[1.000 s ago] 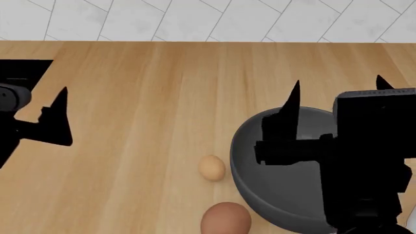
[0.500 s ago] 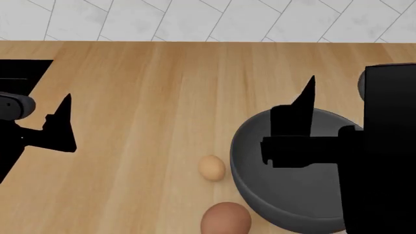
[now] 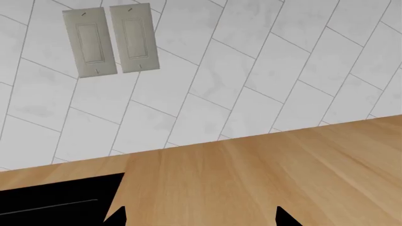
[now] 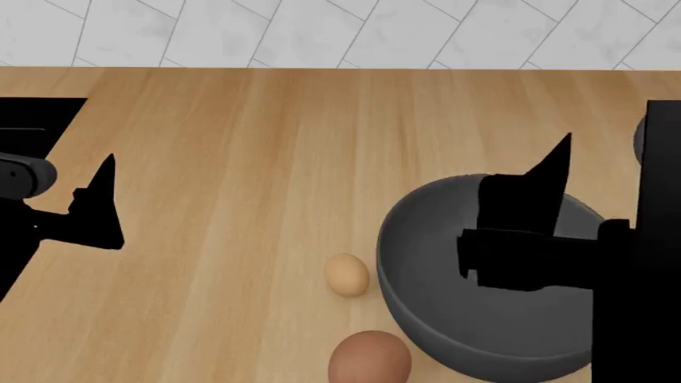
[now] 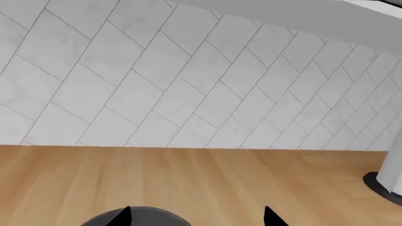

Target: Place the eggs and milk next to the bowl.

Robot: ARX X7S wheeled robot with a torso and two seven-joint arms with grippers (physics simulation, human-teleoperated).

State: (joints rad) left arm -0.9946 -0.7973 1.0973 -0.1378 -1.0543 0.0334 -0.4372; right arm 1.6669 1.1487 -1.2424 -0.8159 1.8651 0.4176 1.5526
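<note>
The right gripper (image 4: 553, 191) hangs above the bowl (image 4: 426, 263) with its two dark fingertips apart and nothing between them; over the last second it has drifted toward the robot's right and slightly nearer the robot, so that more of the bowl's far rim now shows. The left gripper (image 4: 96, 207) hovers over bare counter (image 4: 234, 159) near the black sink (image 4: 32, 112), fingertips likewise apart and empty, having shifted only slightly. Both eggs lie on the counter and have not moved: the pale tan egg (image 4: 346, 274) sits just beside the bowl's left wall, and the reddish-brown egg (image 4: 369, 357) lies nearer the robot, also close against the bowl. The eggs thus appear not yet placed. No milk is visible in the head view; a white object on a dark base (image 5: 386, 181) at the edge of the right wrist view cannot be identified. The right arm's drift suggests a reach toward that side.
</note>
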